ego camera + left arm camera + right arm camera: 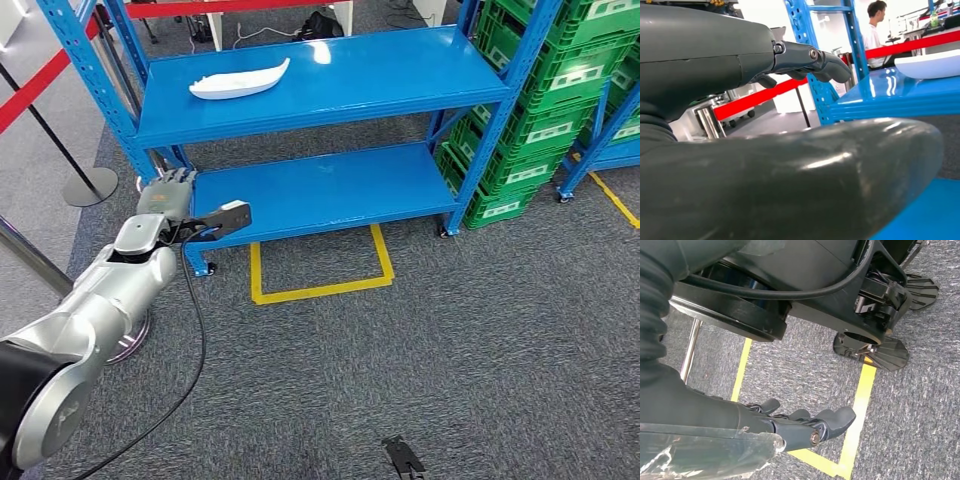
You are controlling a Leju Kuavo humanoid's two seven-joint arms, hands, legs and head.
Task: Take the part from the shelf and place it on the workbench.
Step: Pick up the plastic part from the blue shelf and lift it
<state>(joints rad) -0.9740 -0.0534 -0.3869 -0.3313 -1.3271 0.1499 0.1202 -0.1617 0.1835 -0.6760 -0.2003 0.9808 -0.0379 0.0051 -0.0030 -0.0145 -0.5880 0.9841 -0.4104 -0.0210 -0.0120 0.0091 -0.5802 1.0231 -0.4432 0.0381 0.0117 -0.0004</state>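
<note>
So the white part (pixel 240 80) is sitting on the upper shelf (pixel 392 75) of the blue rack (pixel 487 130), over toward its left end, lying flat with nothing touching it. It's a long curved piece, kind of boat-shaped. In the left wrist view you can catch one end of it (pixel 930 65) resting on the shiny blue shelf surface.

The left hand (pixel 167 192) is raised out in front of the rack's left post, about level with the upper shelf and the part. It's empty, fingers (pixel 817 62) stretched out with a slight curl and apart from the thumb (pixel 791 180), so an open hand holding nothing. A black cable (pixel 198 330) loops down from the wrist.

The right hand (pixel 806 427) hangs low over the grey carpet (pixel 926 415), also empty, fingers extended and loose, nothing in it. Under it there's yellow floor tape (pixel 860 405).

Around the rack: a yellow taped square (pixel 321 275) on the floor in front of the lower shelf, stacks of green crates (pixel 558 90) to the right, and a red barrier belt (pixel 34 90) on stanchions off to the left. A person (pixel 876 32) in a white shirt stands in the background behind the rack in the left wrist view.
</note>
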